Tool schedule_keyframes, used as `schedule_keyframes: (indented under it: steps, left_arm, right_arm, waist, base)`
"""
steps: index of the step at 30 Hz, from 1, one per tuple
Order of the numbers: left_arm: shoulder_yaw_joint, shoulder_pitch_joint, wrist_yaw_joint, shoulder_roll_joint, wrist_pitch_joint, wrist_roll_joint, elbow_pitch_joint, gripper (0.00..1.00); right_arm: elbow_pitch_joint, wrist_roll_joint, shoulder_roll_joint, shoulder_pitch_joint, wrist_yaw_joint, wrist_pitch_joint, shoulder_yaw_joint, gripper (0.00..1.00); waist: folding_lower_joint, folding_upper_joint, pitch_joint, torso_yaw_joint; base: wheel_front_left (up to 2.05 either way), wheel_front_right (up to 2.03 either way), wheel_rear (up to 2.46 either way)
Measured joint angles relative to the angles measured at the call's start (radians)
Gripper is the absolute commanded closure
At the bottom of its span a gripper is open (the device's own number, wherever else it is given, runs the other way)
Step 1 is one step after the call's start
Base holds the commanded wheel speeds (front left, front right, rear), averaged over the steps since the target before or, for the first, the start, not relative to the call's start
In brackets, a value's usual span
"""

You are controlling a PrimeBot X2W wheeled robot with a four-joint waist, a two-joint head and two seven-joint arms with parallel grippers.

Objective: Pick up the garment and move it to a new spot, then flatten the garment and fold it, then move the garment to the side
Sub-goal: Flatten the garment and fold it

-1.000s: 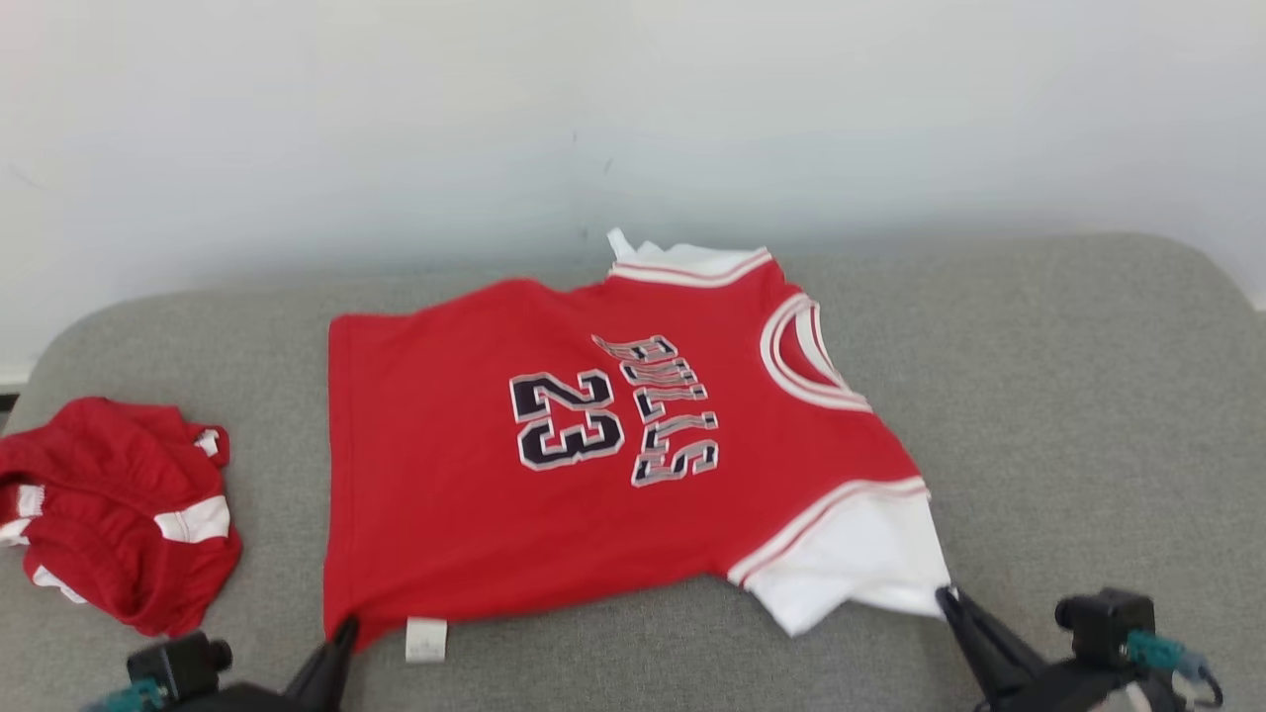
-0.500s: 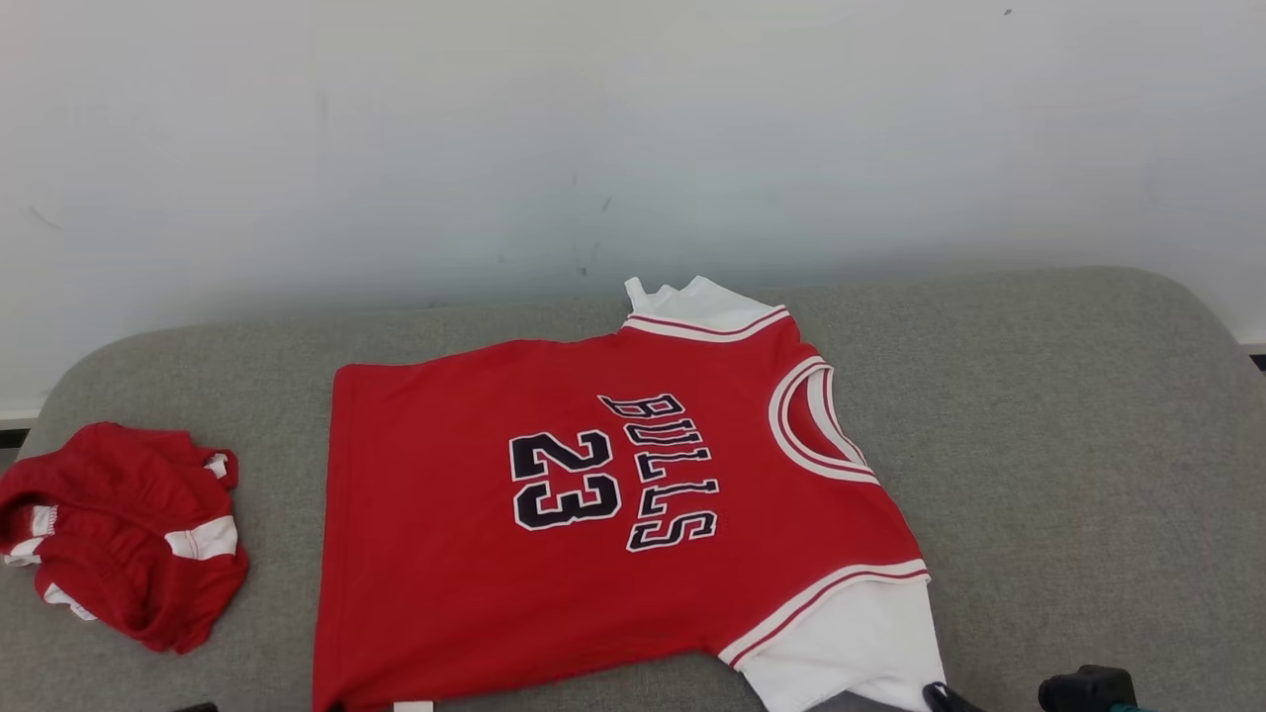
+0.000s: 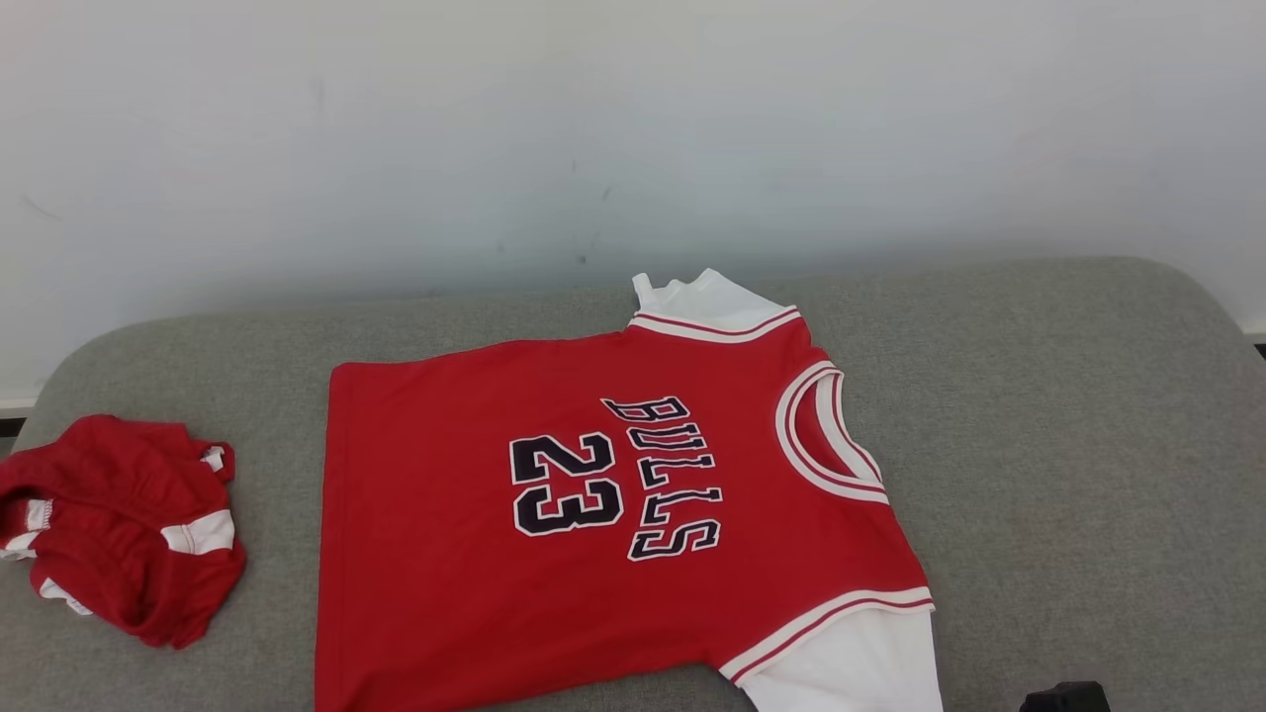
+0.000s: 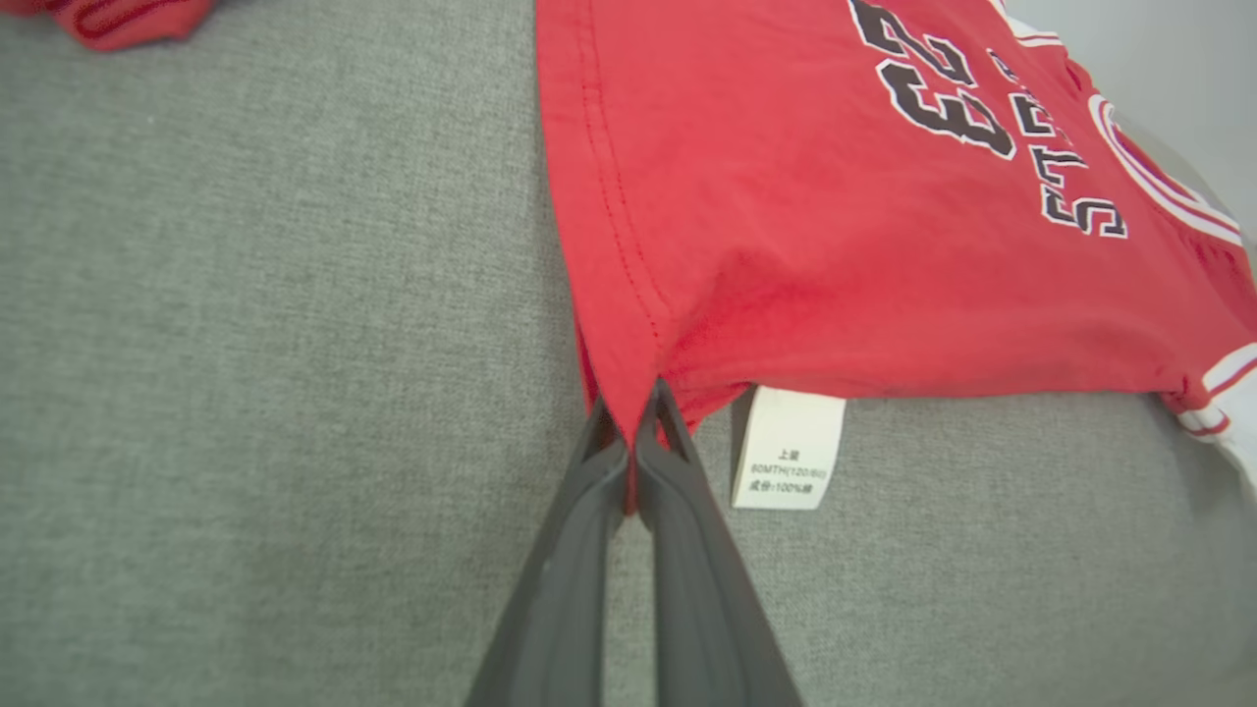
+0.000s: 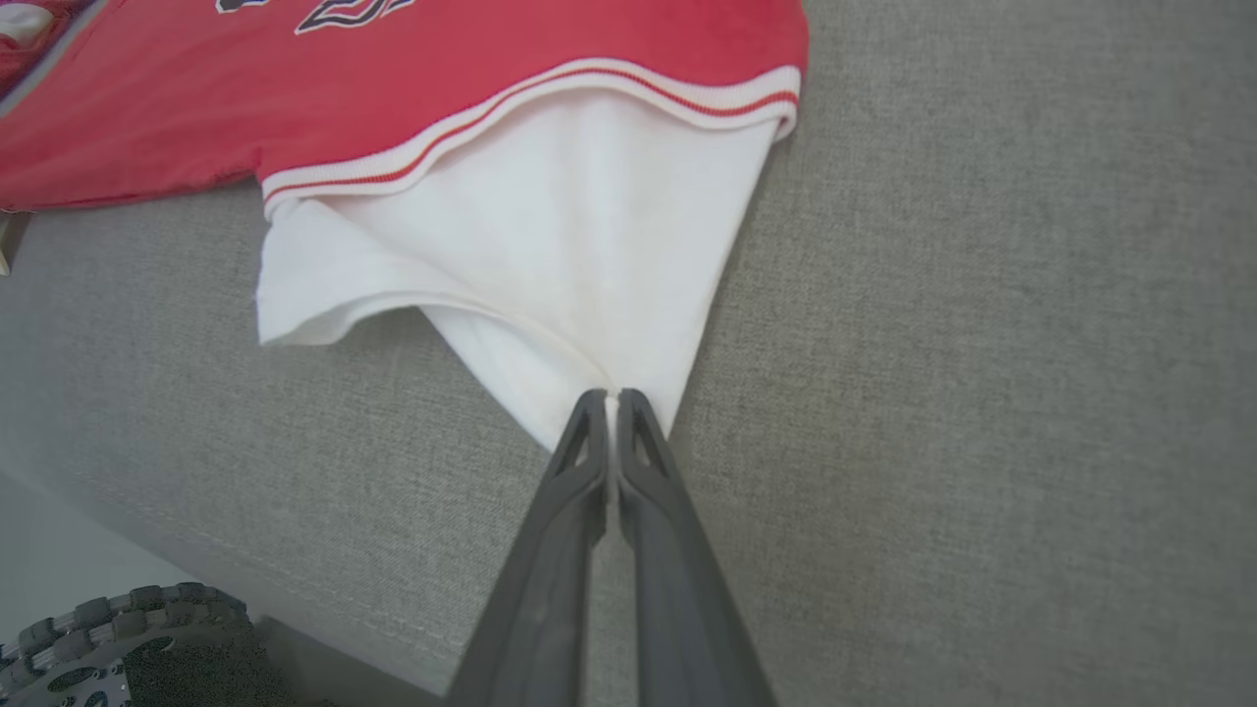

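Note:
The garment (image 3: pixel 593 514) is a red jersey with white sleeves and "BULLS 23" in dark letters, spread flat on the grey cushion (image 3: pixel 1068 445). In the left wrist view my left gripper (image 4: pixel 628 407) is shut on the garment's (image 4: pixel 786 226) red hem corner, beside a white care label (image 4: pixel 789 447). In the right wrist view my right gripper (image 5: pixel 609 398) is shut on the tip of the white sleeve (image 5: pixel 550 245), which fans out from the pinch. Both pinched corners lie at the cushion's near edge.
A crumpled red and white piece of clothing (image 3: pixel 119 529) lies at the cushion's left end. A pale wall (image 3: pixel 633 129) runs behind. Bare grey cushion stretches to the right of the jersey. A dark toothed part (image 5: pixel 118 648) sits below the cushion's front edge.
The head camera has tilted up, and both grippers moved down and nearer, their fingers now off the picture's bottom edge. The jersey looks a little flatter and more drawn toward the near edge. Both grips hold.

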Motion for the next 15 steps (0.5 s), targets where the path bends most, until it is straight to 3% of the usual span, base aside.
schedule_keyframes:
  steps: [12,13,14,15]
  left_arm:
    - [-0.006,-0.010,0.016,-0.002,0.011,0.013,0.020,1.00]
    - [-0.007,-0.012,0.016,-0.002,0.015,0.013,0.021,1.00]
    - [-0.008,-0.013,0.016,-0.002,0.016,0.013,0.022,1.00]
    - [-0.008,-0.013,0.017,-0.003,0.016,0.013,0.023,0.64]
  right_arm:
    - [-0.005,0.025,0.007,0.008,-0.027,0.080,0.008,1.00]
    - [-0.005,0.025,0.008,0.008,-0.027,0.083,0.009,0.91]
    - [-0.006,0.025,0.011,0.008,-0.032,0.083,0.008,0.50]
    - [-0.007,0.029,0.016,0.008,-0.036,0.083,0.002,0.00]
  waist:
    - [0.0000,0.0000,0.009,-0.005]
    - [0.0000,0.0000,0.009,-0.005]
    - [0.0000,0.0000,0.010,-0.005]
    - [0.0000,0.0000,0.010,-0.004]
  base:
    - [0.00,0.00,0.00]
    - [0.00,0.00,0.00]
    - [0.00,0.00,0.00]
    - [0.00,0.00,0.00]
